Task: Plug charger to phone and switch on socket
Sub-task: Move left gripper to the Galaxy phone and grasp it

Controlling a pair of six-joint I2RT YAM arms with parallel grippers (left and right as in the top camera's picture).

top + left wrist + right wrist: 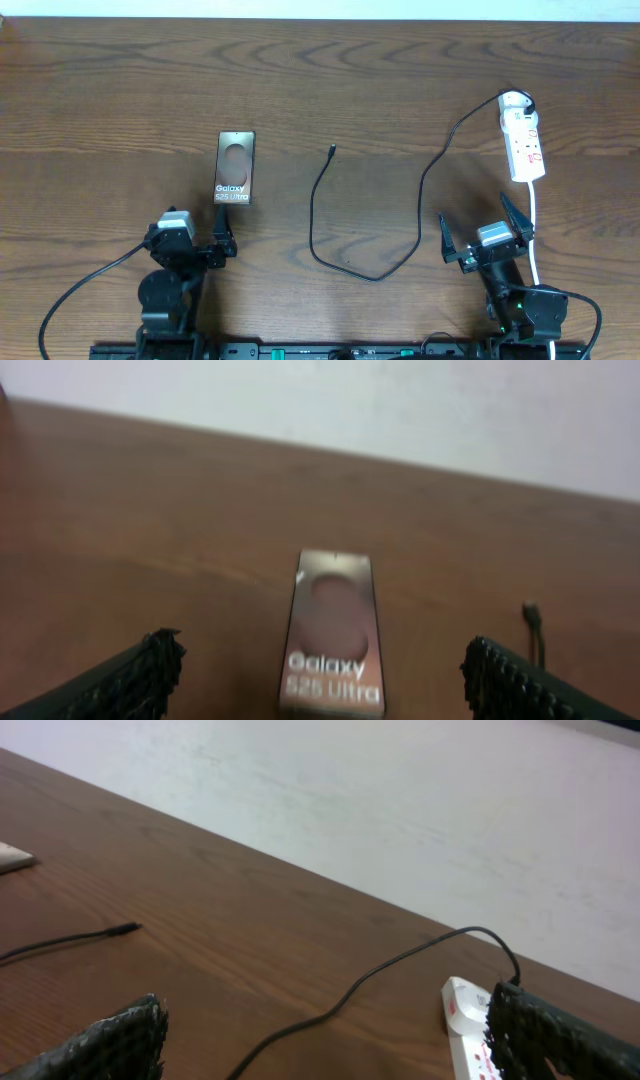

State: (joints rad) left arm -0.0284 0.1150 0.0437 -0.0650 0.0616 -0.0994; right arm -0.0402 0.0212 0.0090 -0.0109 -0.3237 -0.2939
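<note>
The brown phone (234, 168) (333, 634) lies flat left of centre, its "Galaxy S25 Ultra" lettering toward me. My left gripper (200, 238) (323, 668) stands open just in front of it, the phone's near end beyond the spread fingers and untouched. The black charger cable (375, 235) (375, 975) loops across the middle, its free plug tip (331, 152) (128, 929) lying on the wood right of the phone. Its other end runs into the white socket strip (523, 138) (468, 1025) at far right. My right gripper (481, 228) (325, 1032) is open and empty, in front of the strip.
The socket's white cord (537, 225) runs down toward the right arm base. A pale wall (400, 810) stands behind the table's far edge. Bare wooden table (120, 100) surrounds the objects.
</note>
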